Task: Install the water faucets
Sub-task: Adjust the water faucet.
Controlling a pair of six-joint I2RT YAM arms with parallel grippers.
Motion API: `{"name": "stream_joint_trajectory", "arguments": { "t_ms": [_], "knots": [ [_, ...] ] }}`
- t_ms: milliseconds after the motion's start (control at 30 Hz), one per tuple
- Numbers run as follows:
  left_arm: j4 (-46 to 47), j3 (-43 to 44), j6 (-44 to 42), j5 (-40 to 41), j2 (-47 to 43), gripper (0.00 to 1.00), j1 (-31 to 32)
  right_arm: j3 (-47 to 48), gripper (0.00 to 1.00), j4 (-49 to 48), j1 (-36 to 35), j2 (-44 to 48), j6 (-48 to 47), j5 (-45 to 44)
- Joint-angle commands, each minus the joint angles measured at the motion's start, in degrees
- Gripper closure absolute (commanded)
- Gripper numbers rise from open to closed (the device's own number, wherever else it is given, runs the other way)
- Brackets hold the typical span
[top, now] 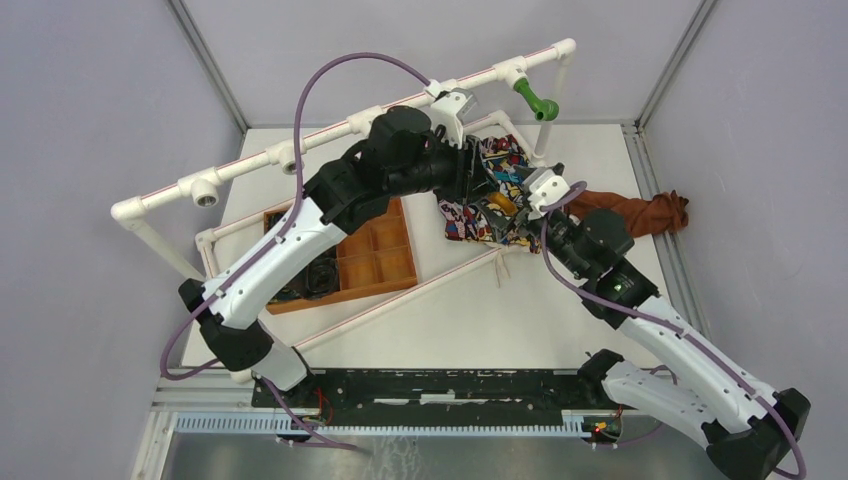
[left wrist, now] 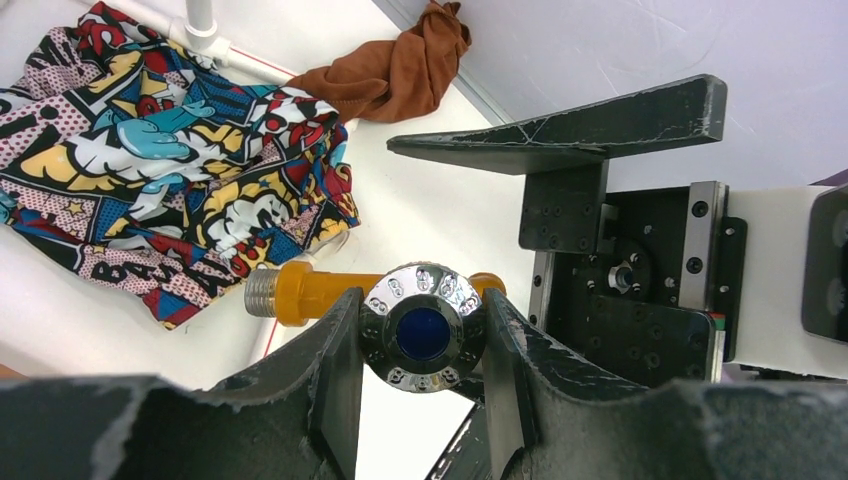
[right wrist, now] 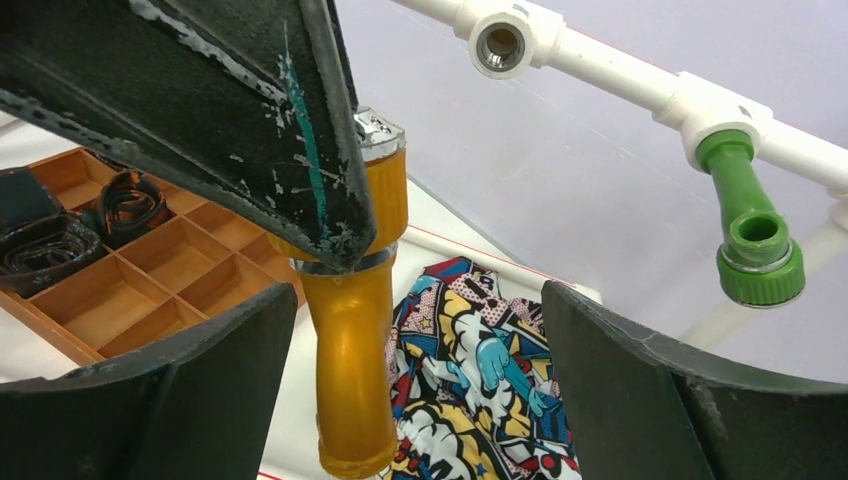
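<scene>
My left gripper (left wrist: 423, 345) is shut on the chrome knob (left wrist: 423, 327) of the orange-yellow water faucet (left wrist: 310, 292), held above the table with its threaded metal end pointing left. In the right wrist view the faucet's spout (right wrist: 352, 370) hangs down between the fingers of my right gripper (right wrist: 415, 300), which stands open and touches neither side. The green water faucet (right wrist: 750, 230) is screwed into a white T-fitting on the top pipe (top: 538, 101). Beside it an empty T-fitting (right wrist: 503, 40) shows its metal thread. Both grippers meet over the patterned cloth (top: 480, 215).
A white pipe frame (top: 300, 150) runs across the back, with further open T-fittings (top: 207, 190) to the left. A wooden compartment tray (top: 375, 250) holding dark items lies under the left arm. A brown cloth (top: 650, 212) sits at the right table edge.
</scene>
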State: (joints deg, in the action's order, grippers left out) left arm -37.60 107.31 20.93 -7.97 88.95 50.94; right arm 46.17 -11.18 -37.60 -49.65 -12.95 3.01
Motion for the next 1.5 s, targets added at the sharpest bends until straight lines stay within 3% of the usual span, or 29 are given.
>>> {"name": "stream_joint_trajectory", "arguments": {
  "t_ms": [0, 300, 500, 800, 933, 1067, 1233, 1267, 1400, 1467],
  "knots": [
    [1.2, 3.5, -3.4, 0.2, 0.3, 0.98, 0.1, 4.1, 0.02, 5.1, 0.1, 1.3, -3.2, 0.9],
    [0.3, 4.5, -3.7, -0.5, 0.5, 0.98, 0.2, 9.1, 0.02, 9.5, 0.1, -2.3, -6.3, 7.6],
    [-0.1, 4.7, -3.7, -0.7, 0.4, 0.98, 0.1, 10.6, 0.13, 6.8, 0.0, -6.1, -4.8, 8.8],
    [-0.5, 4.3, -3.9, -0.3, -0.3, 0.98, 0.1, 9.2, 0.54, 3.9, 0.0, -6.1, -5.0, 5.6],
    [-0.3, 3.9, -3.9, -0.4, -0.5, 0.98, 0.1, 8.6, 0.8, 3.4, 0.1, -6.0, -4.6, 6.3],
    [-0.3, 3.9, -3.7, -0.3, -0.6, 0.98, 0.1, 8.4, 1.0, 3.8, 0.0, -5.9, -4.5, 6.7],
    [-0.2, 4.0, -3.7, 0.0, -0.9, 0.98, 0.1, 7.3, 1.0, 3.5, 0.1, -4.8, -4.4, 4.9],
    [-0.1, 4.0, -3.7, 0.1, -0.9, 0.96, 0.1, 7.1, 1.0, 3.5, 0.1, -4.7, -4.4, 4.8],
    [0.5, 4.5, -4.2, 1.0, -1.4, 0.54, 0.1, 5.8, 1.0, 3.1, 0.1, -4.2, -4.4, 3.1],
    [-0.5, 6.7, -5.2, 2.3, -1.0, 0.41, 0.1, 5.2, 1.0, 2.4, 0.0, -3.8, -4.7, 2.4]
  ]
}}
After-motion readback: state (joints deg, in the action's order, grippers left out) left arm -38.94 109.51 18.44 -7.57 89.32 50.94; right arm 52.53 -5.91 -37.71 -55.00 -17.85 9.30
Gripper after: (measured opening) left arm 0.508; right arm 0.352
